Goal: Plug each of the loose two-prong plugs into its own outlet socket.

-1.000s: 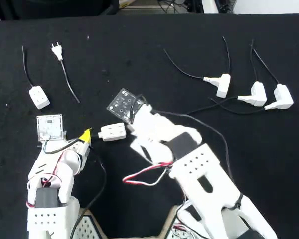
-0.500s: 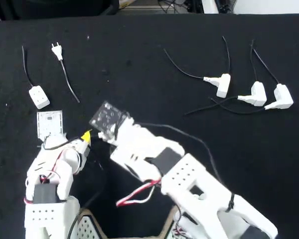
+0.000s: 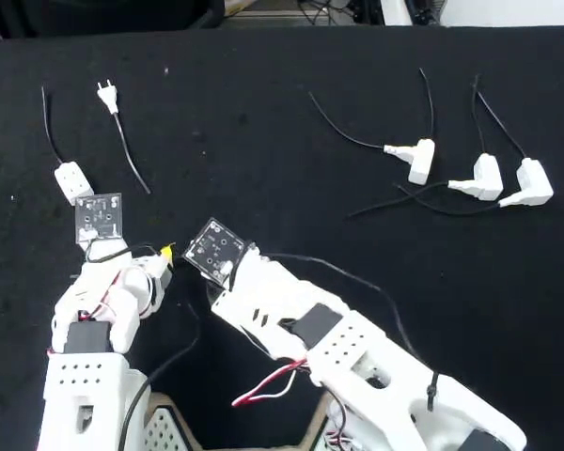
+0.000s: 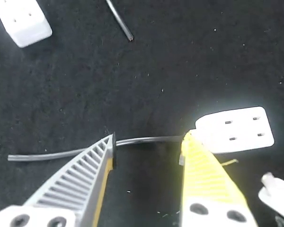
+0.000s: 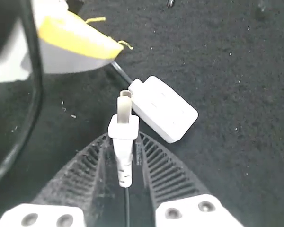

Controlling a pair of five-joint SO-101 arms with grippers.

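My right gripper (image 5: 123, 142) is shut on a white two-prong plug (image 5: 124, 124) whose prongs point forward. The prongs end right beside one end of a white outlet socket (image 5: 163, 109) lying on the black table; I cannot tell whether they touch it. In the left wrist view the same outlet socket (image 4: 234, 130) lies just past the yellow finger. My left gripper (image 4: 149, 139) is open, and the socket's black cord (image 4: 142, 140) runs crosswise below its fingers. In the high view the right arm (image 3: 291, 319) covers this socket.
A second small socket (image 3: 72, 180) and a loose plug with a cord (image 3: 106, 92) lie at the far left. Three white angled plugs (image 3: 484, 177) with black cords rest at the far right. The right arm's cable (image 3: 357, 277) trails across the middle.
The right arm has swung left with the plug toward the left gripper and now covers the socket in the high view. The left gripper has turned slightly.
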